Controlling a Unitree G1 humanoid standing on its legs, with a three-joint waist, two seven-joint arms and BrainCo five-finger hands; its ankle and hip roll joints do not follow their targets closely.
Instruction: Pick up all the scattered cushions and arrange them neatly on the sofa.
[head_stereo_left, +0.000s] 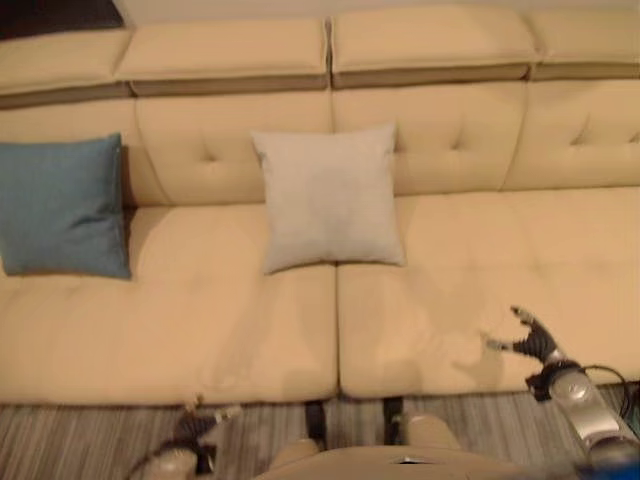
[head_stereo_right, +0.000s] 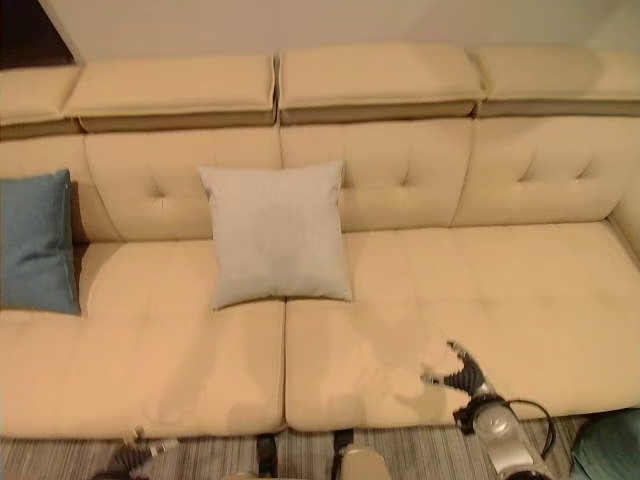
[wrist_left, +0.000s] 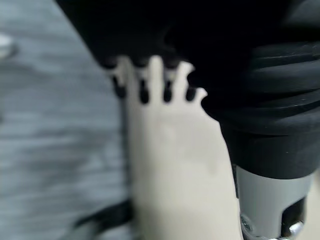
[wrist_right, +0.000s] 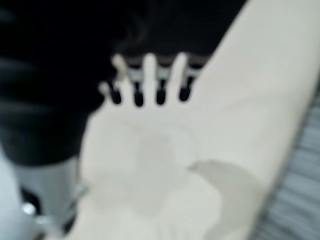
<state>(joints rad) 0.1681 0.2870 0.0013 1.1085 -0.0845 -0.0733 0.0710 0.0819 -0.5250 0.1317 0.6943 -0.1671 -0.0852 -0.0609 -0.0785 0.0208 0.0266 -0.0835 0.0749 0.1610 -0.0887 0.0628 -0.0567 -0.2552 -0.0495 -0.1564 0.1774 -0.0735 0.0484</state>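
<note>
Two cushions sit upright against the backrest of the sofa (head_stereo_left: 470, 300): a blue cushion (head_stereo_left: 62, 205) toward my left end, a pale grey cushion (head_stereo_left: 328, 197) near the middle, straddling the seam between two seat pads. The two are well apart, both fairly square to the back. My right hand (head_stereo_left: 530, 337) hovers over the front of the right seat pad, fingers spread and straight, holding nothing. My left hand (head_stereo_left: 205, 418) hangs low by the sofa's front edge over the striped rug (head_stereo_left: 90, 440); in its wrist view the fingers look straight, empty. A teal shape (head_stereo_right: 608, 448) shows at the floor's lower right corner; possibly another cushion, cannot tell. Judgement: mostly done; right half of the sofa bare, that teal item may remain.
</note>
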